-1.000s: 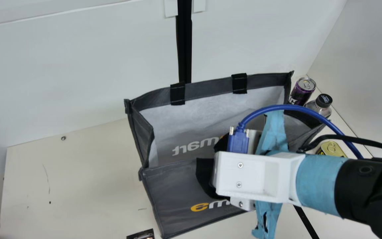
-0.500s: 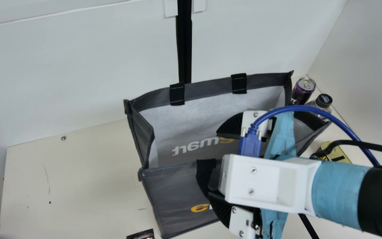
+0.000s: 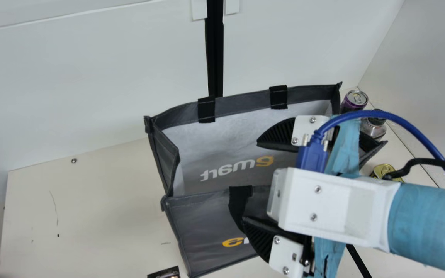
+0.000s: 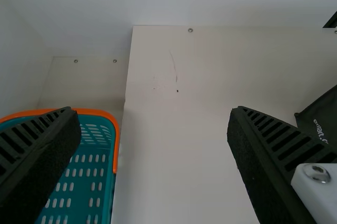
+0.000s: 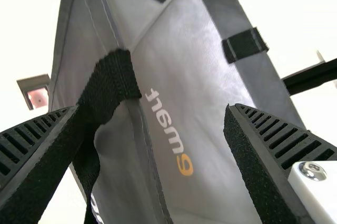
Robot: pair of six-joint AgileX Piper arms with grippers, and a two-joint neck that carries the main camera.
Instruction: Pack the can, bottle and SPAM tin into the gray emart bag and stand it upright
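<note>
Main view shows the bag [image 3: 207, 227] beneath parted fingers [image 3: 278, 136].

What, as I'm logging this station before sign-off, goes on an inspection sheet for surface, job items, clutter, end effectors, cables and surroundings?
surface: cream table, thin scratch, small dark marks
gray bag: open
can, bottle, tin: can, bottle and tin outside the bag, to its right
clutter: small dark item near the bag, partly cut off; teal basket with orange rim
left end effector: left end effector open, holding nothing
right end effector: right end effector open, at the bag
cables: blue cable and black cable looping by the right arm
surroundings: pale walls, black strip
</note>
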